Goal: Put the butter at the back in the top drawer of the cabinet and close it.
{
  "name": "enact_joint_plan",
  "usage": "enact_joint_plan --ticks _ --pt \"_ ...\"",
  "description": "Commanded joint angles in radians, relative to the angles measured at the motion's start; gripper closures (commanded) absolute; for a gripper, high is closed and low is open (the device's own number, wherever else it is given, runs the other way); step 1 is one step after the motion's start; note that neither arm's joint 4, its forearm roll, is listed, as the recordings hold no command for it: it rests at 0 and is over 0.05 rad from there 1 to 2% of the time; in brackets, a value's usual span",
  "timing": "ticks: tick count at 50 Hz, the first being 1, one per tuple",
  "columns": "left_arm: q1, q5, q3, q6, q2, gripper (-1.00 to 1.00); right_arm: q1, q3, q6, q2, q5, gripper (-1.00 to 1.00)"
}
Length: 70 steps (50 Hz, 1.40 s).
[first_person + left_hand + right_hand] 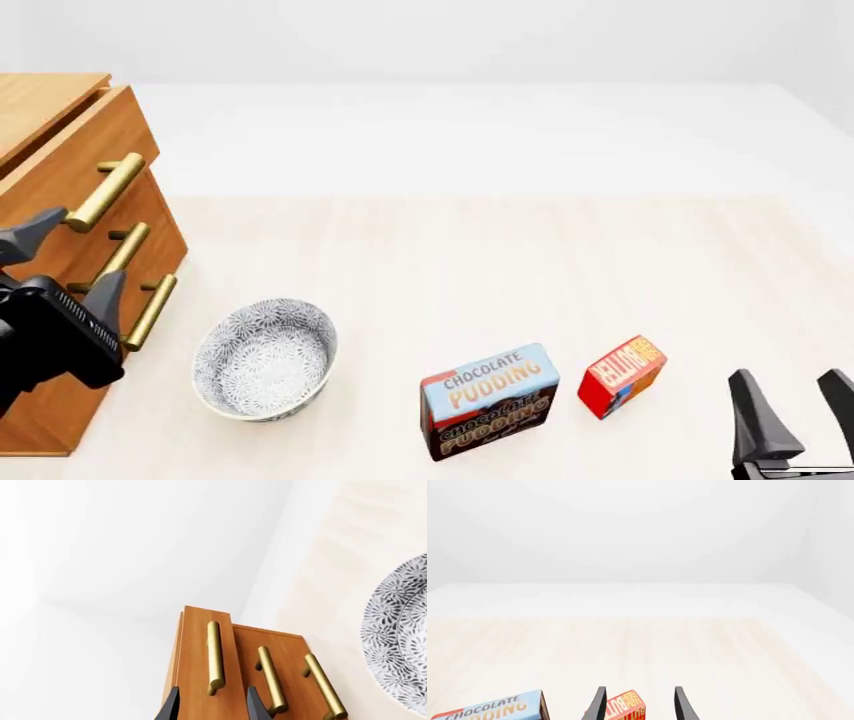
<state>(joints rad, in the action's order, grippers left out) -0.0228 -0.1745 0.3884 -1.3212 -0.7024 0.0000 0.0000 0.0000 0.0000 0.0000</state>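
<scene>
1. Nearest to the camera in the front view, the right claw (794, 395) hangs low over the desk (534, 260) with its fingers spread wide and nothing between them. It has not yet taken anything.
2. The butter (621, 376) lies on the desk just to the left of the right claw, close but not touching. In the right wrist view the butter (626, 707) shows between the two finger tips, but farther on than them, so I judge that the claw is lined up with it and not around it.
3. The pudding box (489, 400) stands just beside the butter, on the side away from the right claw, and the patterned bowl (264, 358) lies farther that way.
4. Beyond the bowl is the cabinet (54, 130). The left claw (213, 702) is open, its fingers on both sides of the handle of the top drawer (200, 645), without pressing it as far as I can see.
5. The top drawer looks only slightly out, hardly opened. So almost all is left: open it, grasp the butter, put it at the back, close.
</scene>
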Motion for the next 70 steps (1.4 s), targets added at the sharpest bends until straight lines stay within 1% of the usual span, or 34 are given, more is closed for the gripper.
enact_joint_plan --ticks 1,10,25,27,28,31,42,44,50,53,54,55,63,66,70 --pt "-0.004 -0.027 0.012 -0.004 -0.039 -1.0 0.0 0.0 0.0 0.0 0.0 -1.0" --pt "-0.015 -0.028 0.039 0.0 -0.066 -1.0 0.0 0.0 0.0 0.0 0.0 -1.0" --pt "-0.041 -0.053 0.043 -0.005 -0.108 -1.0 0.0 0.0 0.0 0.0 0.0 -1.0" --pt "-0.044 -0.042 0.05 0.002 -0.108 -1.0 0.0 0.0 0.0 0.0 0.0 -1.0" --pt "-0.048 -0.015 0.069 0.022 -0.107 -1.0 0.0 0.0 0.0 0.0 0.0 -1.0" --pt "-0.047 -0.026 0.063 0.012 -0.108 -1.0 0.0 0.0 0.0 0.0 0.0 -1.0" --pt "-0.058 -0.045 0.067 0.01 -0.133 -1.0 0.0 0.0 0.0 0.0 0.0 -1.0" --pt "-0.06 -0.026 0.081 0.031 -0.136 -1.0 0.0 0.0 0.0 0.0 0.0 -1.0" --pt "-0.063 -0.048 0.074 0.023 -0.148 -1.0 0.0 0.0 0.0 0.0 0.0 -1.0" --pt "-0.066 -0.034 0.092 0.041 -0.161 -1.0 0.0 0.0 0.0 0.0 0.0 -1.0" --pt "-0.07 -0.039 0.089 0.039 -0.163 -1.0 0.0 0.0 0.0 0.0 0.0 -1.0" --pt "-0.082 -0.073 0.077 0.043 -0.193 -1.0 0.0 0.0 0.0 0.0 0.0 -1.0" --pt "-0.087 -0.067 0.092 0.046 -0.204 -1.0 0.0 0.0 0.0 0.0 0.0 -1.0" --pt "-0.089 -0.057 0.106 0.064 -0.21 -1.0 0.0 0.0 0.0 0.0 0.0 -1.0" --pt "-0.089 -0.08 0.091 0.058 -0.223 -1.0 0.0 0.0 0.0 0.0 0.0 -1.0"
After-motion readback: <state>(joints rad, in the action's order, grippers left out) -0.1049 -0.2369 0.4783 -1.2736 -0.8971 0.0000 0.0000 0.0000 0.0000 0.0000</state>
